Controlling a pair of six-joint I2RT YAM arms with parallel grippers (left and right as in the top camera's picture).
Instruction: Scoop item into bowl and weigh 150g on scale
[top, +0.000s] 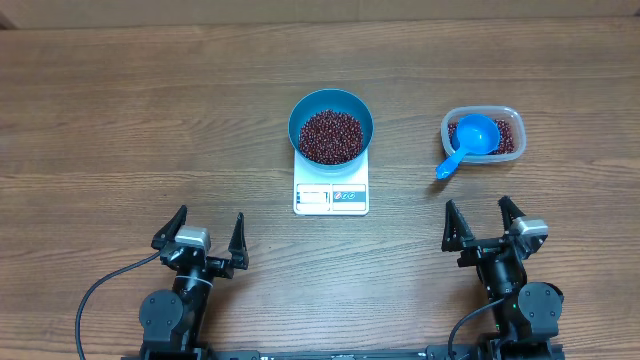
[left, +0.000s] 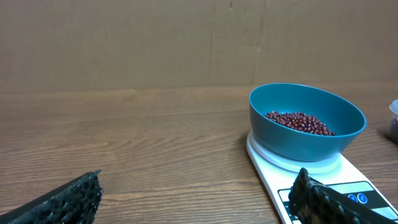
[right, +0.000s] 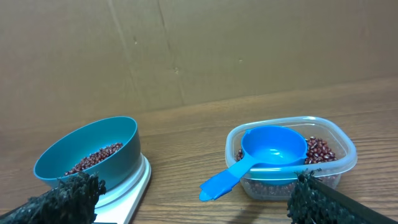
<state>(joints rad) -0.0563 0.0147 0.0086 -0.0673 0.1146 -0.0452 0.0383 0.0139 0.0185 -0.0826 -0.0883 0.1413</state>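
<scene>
on scale (top: 331, 197), bowl (top: 298, 118) holds beans (top: 331, 137); scoop (top: 470, 135) lies in tub (top: 519, 135) at right; left hand (top: 211, 214) and right hand (top: 477, 205) both spread apart, empty.

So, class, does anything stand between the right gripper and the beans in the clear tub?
Only bare table lies between the right gripper and the tub. The blue scoop rests on the beans inside, its handle sticking out over the rim.
</scene>
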